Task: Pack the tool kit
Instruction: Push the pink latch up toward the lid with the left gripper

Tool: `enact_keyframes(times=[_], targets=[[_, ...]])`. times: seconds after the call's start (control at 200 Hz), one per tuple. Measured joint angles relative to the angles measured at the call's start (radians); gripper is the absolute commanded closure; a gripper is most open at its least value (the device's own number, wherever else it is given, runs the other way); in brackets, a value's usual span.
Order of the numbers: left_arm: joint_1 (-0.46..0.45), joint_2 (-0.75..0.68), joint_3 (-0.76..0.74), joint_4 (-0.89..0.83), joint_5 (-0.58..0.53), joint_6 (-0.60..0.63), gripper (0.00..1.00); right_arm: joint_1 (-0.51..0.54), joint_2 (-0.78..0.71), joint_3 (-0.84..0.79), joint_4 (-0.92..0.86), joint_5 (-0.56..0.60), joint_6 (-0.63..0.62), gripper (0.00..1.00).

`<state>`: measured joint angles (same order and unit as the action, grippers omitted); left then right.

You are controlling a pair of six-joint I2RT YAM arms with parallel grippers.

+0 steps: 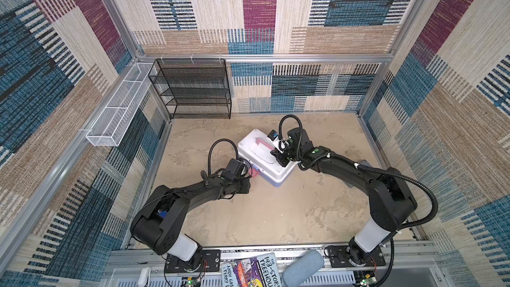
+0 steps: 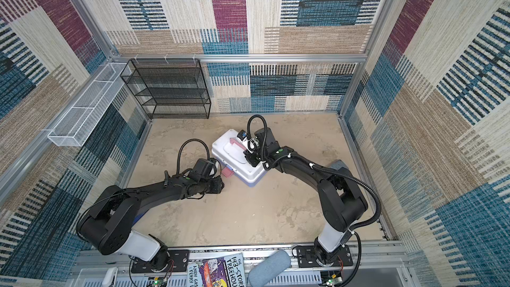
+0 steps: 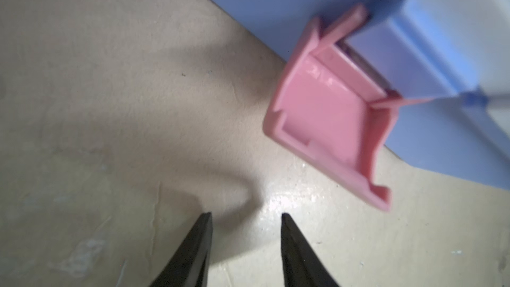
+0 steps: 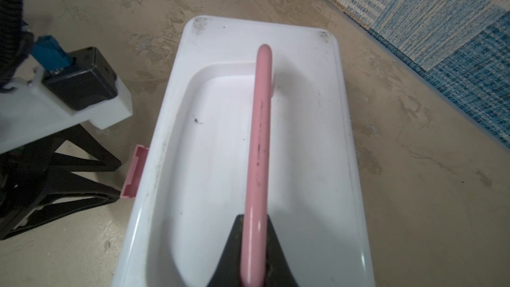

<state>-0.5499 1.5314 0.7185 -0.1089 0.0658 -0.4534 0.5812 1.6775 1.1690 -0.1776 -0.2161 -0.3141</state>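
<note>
Pink handle (image 4: 260,133) pinched by right hand (image 4: 254,218) over white lid (image 4: 303,133), left hand (image 3: 246,214) part-open, empty, beside pink latch (image 3: 325,117)

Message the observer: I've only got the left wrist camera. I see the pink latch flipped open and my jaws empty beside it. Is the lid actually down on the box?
Observer: Yes. In both top views the white lid lies flat on the lavender base.
Operator: Is anything holding the box?
Observer: The right gripper is shut on the pink handle, near one end of it.
</note>
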Motion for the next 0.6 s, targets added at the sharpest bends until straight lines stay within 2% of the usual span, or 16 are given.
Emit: enact_keyframes(times=[0.601], targets=[[0.001,-0.027,0.057,0.044,-0.034,-0.007,0.54,0.0,0.0,-0.007,0.011,0.0,0.007,0.87]])
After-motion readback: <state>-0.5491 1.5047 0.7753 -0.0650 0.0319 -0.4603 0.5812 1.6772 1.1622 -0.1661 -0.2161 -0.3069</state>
